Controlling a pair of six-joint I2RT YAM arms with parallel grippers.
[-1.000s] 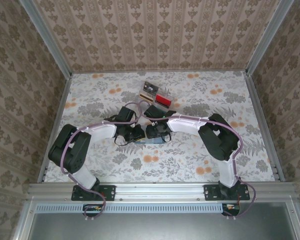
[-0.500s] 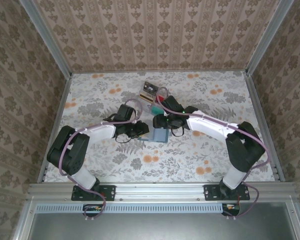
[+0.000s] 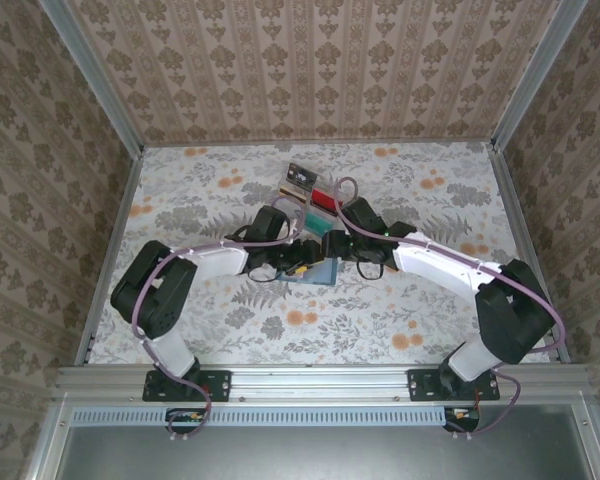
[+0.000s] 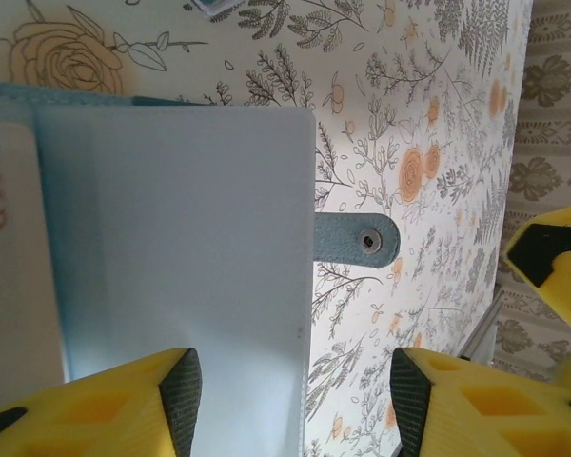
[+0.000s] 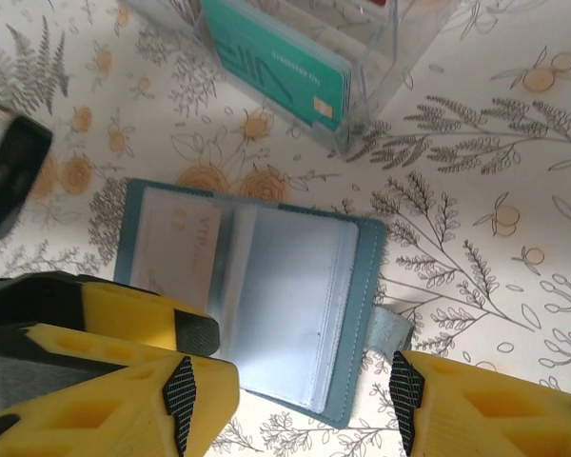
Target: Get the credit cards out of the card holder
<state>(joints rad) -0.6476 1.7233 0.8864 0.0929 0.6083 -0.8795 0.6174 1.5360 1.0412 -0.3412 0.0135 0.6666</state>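
Slate-blue card holder [image 5: 257, 290] is lying open on the surface [image 5: 476, 190], a pale VIP card [image 5: 176, 249] sitting in one sleeve. Both the left claw [image 4: 290, 400] and the right claw [image 5: 290, 390] are hovering open above it (gripping nothing). One should be pinning it while the other is sliding that card out. Beyond it, a clear tray [image 5: 390, 52] is holding a teal card [image 5: 271, 67].

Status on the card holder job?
Left gripper open, right gripper open, above card holder. Holder spread open, VIP card in sleeve. Clear tray nearby, not blocking.
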